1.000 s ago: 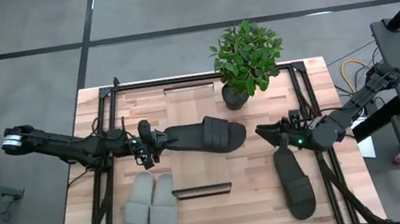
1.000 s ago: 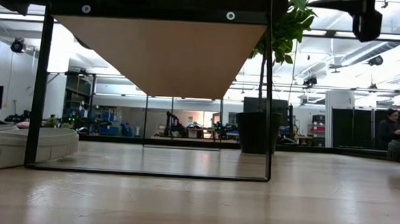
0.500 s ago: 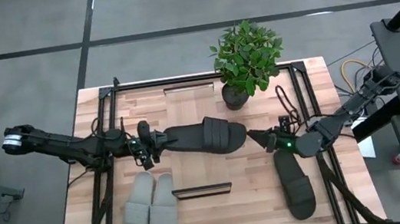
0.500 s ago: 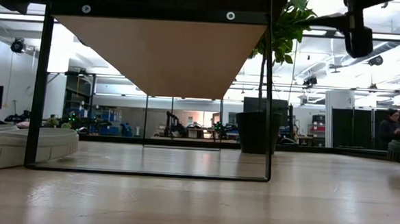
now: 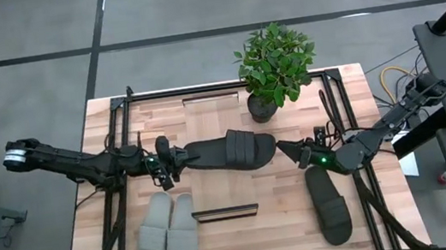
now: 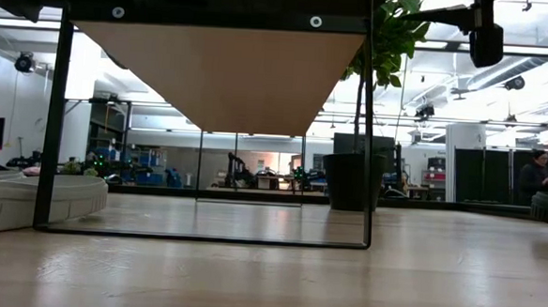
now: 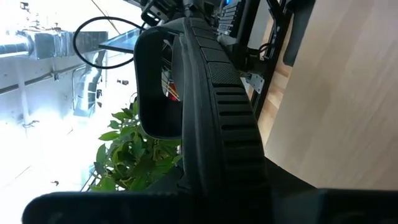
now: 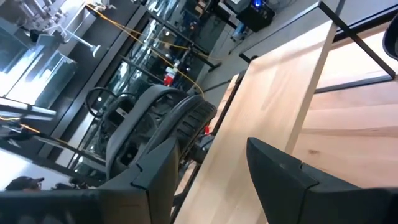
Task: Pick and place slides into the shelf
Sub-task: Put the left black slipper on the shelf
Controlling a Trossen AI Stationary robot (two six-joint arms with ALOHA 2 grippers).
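One dark slide [image 5: 235, 151] stands out level from my left gripper [image 5: 177, 159], which is shut on it over the middle of the table; its ribbed sole [image 7: 214, 93] fills the left wrist view. My right gripper [image 5: 289, 152] is open and hovers just right of that slide's toe, touching nothing. The other dark slide [image 5: 329, 206] lies sole-down on the table near the right rail. The pale grey pair [image 5: 168, 229] lies side by side near the left front. The shelf [image 6: 222, 76] shows from below in the low view as a plank on thin dark legs. My left gripper holds the dark slide by its heel end [image 5: 192, 155], pinched between the two fingers. The fingers come level from the table's left, along the slide's length. The slide sticks out toward the right; whether it rests on the shelf top, I cannot tell.
A potted plant [image 5: 271, 67] stands at the far edge, right of centre. Dark metal rails [image 5: 118, 147] run near to far along both sides of the table. Two short dark bars [image 5: 224, 214] lie on the wood. A keyboard and equipment sit off the table's right side.
My right gripper has moved toward the table's left, closing in on the toe of the slide held by my left gripper, and has stayed open. The left arm and the slides on the table have kept their places.
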